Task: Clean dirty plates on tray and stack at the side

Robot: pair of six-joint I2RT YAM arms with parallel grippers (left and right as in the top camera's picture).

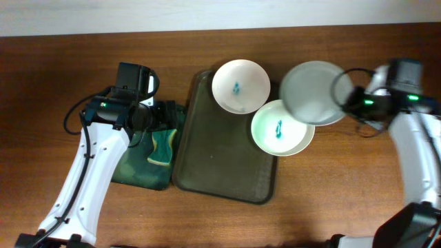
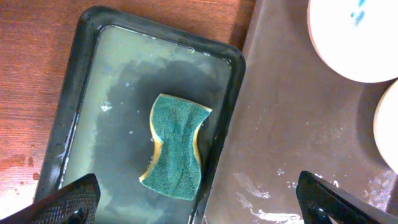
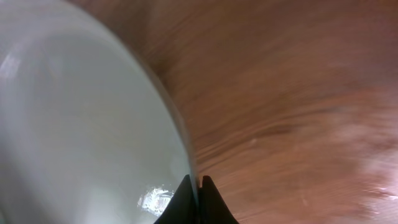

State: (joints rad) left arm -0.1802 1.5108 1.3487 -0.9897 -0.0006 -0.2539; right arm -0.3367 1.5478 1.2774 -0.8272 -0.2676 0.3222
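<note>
Two white plates with teal smears lie on the right of the large dark tray [image 1: 213,155]: one at the far end [image 1: 240,85], one [image 1: 281,128] overhanging the tray's right rim. My right gripper [image 1: 344,96] is shut on the rim of a third, clean plate [image 1: 313,91], held tilted over the wood right of the tray; in the right wrist view the fingers [image 3: 199,186] pinch its edge [image 3: 81,124]. My left gripper [image 2: 199,202] is open above a green sponge [image 2: 177,146] lying in the small wet dark-green tray [image 2: 81,93].
The small dark-green tray [image 1: 141,172] with the sponge [image 1: 164,146] sits just left of the large tray. Bare reddish-brown tabletop [image 1: 358,179] stretches right of the plates. Both arms reach in from the front edge.
</note>
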